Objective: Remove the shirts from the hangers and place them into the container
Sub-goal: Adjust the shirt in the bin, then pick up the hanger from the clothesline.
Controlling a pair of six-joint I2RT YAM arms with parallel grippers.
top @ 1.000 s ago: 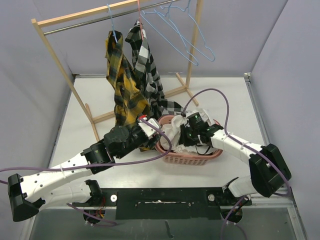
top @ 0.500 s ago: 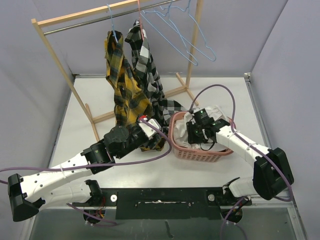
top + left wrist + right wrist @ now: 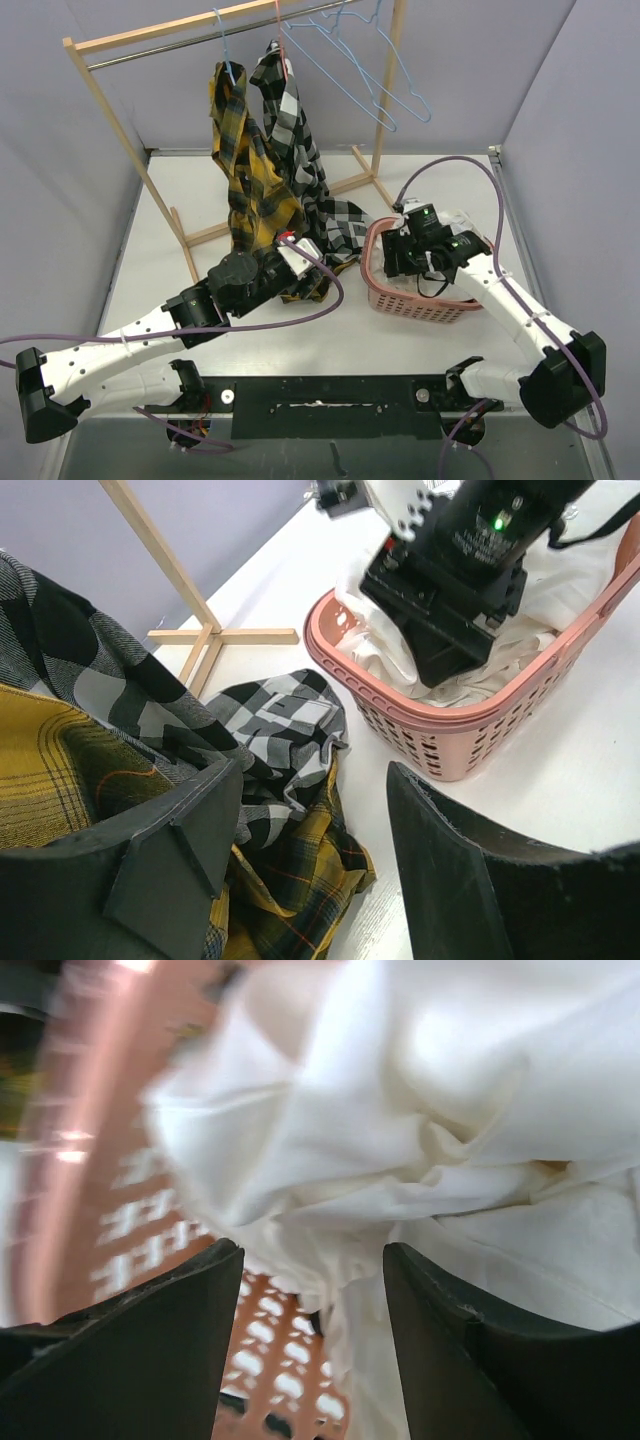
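A yellow-and-black plaid shirt (image 3: 245, 180) hangs from a light blue hanger (image 3: 224, 48). Beside it, a black-and-white check shirt (image 3: 292, 120) hangs from a pink-red hanger (image 3: 278, 35). Both shirts' tails trail onto the table (image 3: 290, 810). My left gripper (image 3: 305, 275) (image 3: 312, 780) stands open just above those tails, holding nothing. The pink container (image 3: 420, 300) (image 3: 400, 730) sits to the right with a white shirt (image 3: 375, 655) (image 3: 420, 1110) in it. My right gripper (image 3: 395, 262) (image 3: 312, 1255) is inside the container, open over the white cloth.
Two empty light blue hangers (image 3: 385, 90) hang at the right end of the wooden rack's rail (image 3: 180, 45). The rack's foot (image 3: 360, 182) (image 3: 205, 638) lies just behind the container. Purple cables loop over both arms. Grey walls close in on both sides.
The right gripper has gone from shut to open. The right arm and the container have shifted right, away from the left gripper. The left arm has not moved.
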